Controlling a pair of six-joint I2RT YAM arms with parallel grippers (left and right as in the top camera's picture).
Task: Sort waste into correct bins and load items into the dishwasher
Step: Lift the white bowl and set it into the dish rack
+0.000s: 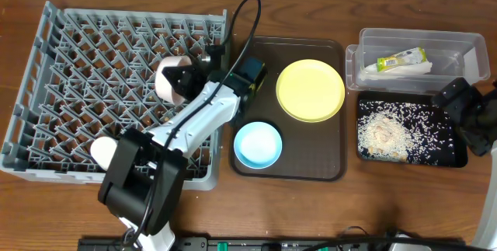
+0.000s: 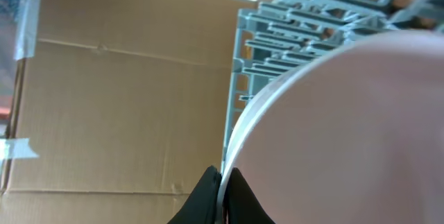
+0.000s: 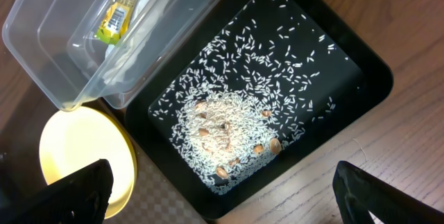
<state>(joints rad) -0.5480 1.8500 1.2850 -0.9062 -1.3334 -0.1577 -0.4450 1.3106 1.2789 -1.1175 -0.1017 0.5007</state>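
Left wrist cam: L fingers (image 2: pixel 202 197) pinch white bowl (image 2: pixel 347 127) rim (unclear overhead); R fingers (image 3: pixel 82 191) spread.

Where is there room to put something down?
On the brown tray, the corner beside the blue bowl, in front of the yellow plate, is bare. Rice crowds the black tray, but the table in front of it is bare.
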